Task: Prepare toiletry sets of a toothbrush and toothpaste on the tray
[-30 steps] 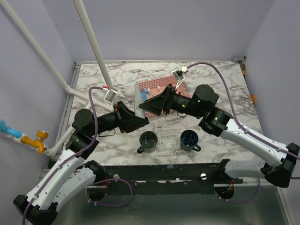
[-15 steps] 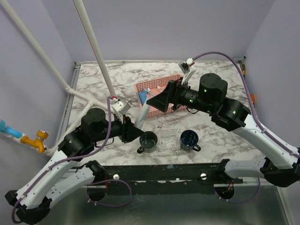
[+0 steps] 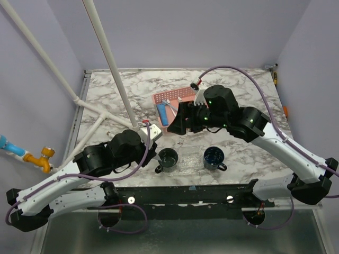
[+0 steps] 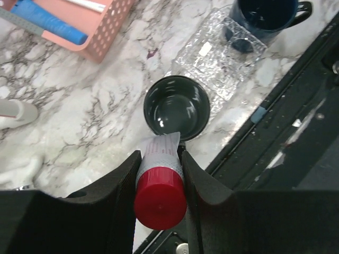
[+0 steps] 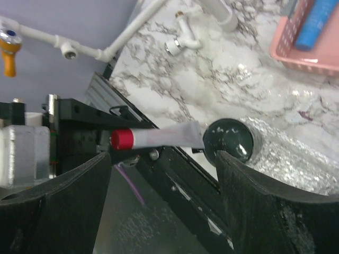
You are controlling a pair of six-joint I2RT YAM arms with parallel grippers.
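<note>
Left gripper (image 4: 160,159) clamped on a toothpaste tube over the dark mug

Its two black fingers (image 4: 114,185) are closed on a red-capped toothpaste tube (image 4: 159,151). The cap is toward the wrist and the flat crimped end points away. Directly ahead of that end and lower down, a dark mug (image 4: 177,108) stands on the marble table (image 4: 79,121). In the wrist view the crimp sits over the mug's near rim.

Ahead and to the right of the hand lies the tray (image 4: 220,58), clear and glinting, flat on the table just beyond the dark mug. Whether the two touch I cannot tell. At the tray's far right corner stands a blue mug (image 4: 265,13), its base overlapping the tray's edge in this view.

Ahead and to the left of the hand, apart from the mugs, is a pink basket (image 4: 103,37) with a blue tube (image 4: 47,21) lying in it.

The right gripper (image 5: 164,155) hangs above the table on the basket's side of the mugs. Its jaws are spread wide with nothing between them. Through the gap its camera looks down at the held tube and the dark mug.
</note>
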